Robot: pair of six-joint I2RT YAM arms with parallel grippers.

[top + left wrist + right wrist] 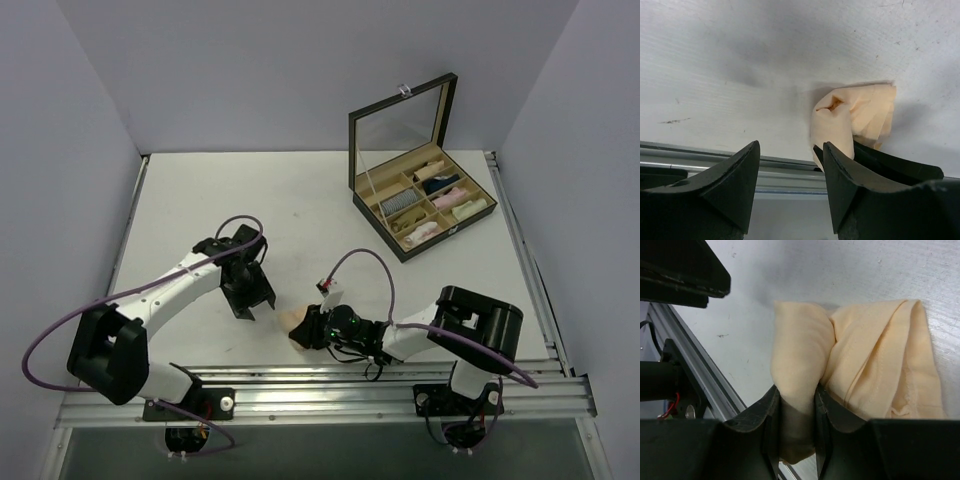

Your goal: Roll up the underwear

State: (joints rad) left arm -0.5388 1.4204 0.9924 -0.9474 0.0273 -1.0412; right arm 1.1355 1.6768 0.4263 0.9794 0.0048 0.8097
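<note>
White table (200, 200) holds the underwear (865, 355), its fold pinched in the right gripper (796, 396); the open left gripper (791, 150) hangs just left.

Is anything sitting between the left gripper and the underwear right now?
Nothing visible does. Only bare table separates the open left gripper from the underwear. The right gripper pinches a fold of it between its fingers, from the opposite side.
</note>
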